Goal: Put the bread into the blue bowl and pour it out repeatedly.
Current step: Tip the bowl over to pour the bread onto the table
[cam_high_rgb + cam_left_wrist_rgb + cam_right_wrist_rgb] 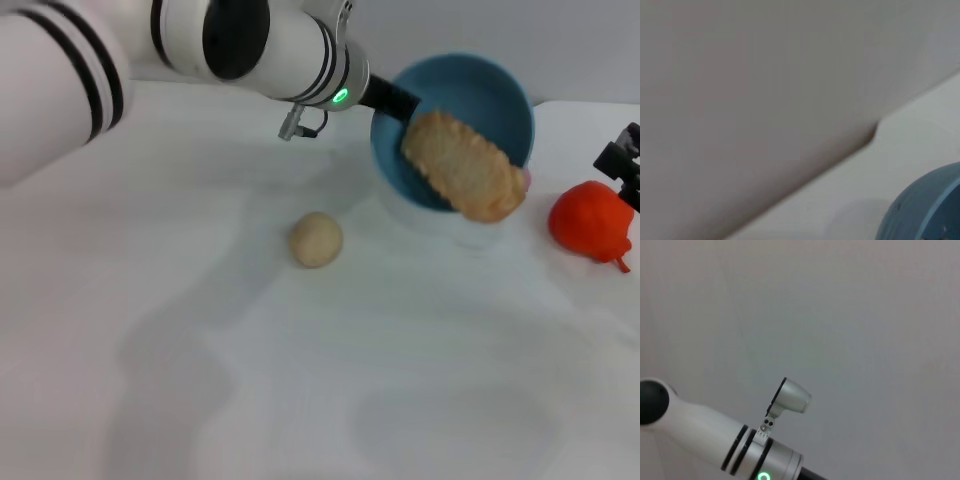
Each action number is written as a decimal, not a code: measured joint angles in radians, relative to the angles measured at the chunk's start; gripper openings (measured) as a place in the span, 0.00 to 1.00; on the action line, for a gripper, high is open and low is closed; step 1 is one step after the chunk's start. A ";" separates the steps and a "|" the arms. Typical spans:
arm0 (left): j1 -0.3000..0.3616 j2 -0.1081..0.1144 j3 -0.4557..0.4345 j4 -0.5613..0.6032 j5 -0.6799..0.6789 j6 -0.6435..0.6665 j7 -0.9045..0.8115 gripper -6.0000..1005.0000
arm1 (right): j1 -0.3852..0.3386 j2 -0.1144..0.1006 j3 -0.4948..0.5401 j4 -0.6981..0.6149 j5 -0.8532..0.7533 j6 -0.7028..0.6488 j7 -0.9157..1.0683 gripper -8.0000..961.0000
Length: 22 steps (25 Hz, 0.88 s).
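Observation:
The blue bowl point(480, 100) is lifted off the white table and tipped on its side, its opening facing me. My left gripper point(400, 103) reaches in from the upper left and is shut on the bowl's rim. The bread point(462, 165), a long tan loaf with a ridged side, lies across the bowl's lower rim, one end hanging out over the table. In the left wrist view only an edge of the blue bowl point(925, 210) shows. A black part of my right gripper point(622, 160) shows at the far right edge, away from the bowl.
A small round beige ball point(316, 239) lies on the white table point(300, 380) to the left of the bowl. A red-orange object point(592, 222) sits at the right, just below the right gripper. The right wrist view shows the left arm's wrist point(750, 455) before a plain wall.

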 joint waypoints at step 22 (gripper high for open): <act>0.137 -0.002 0.293 0.080 -0.001 0.659 -0.044 0.02 | 0.009 -0.017 0.151 0.240 -0.034 0.064 0.009 0.48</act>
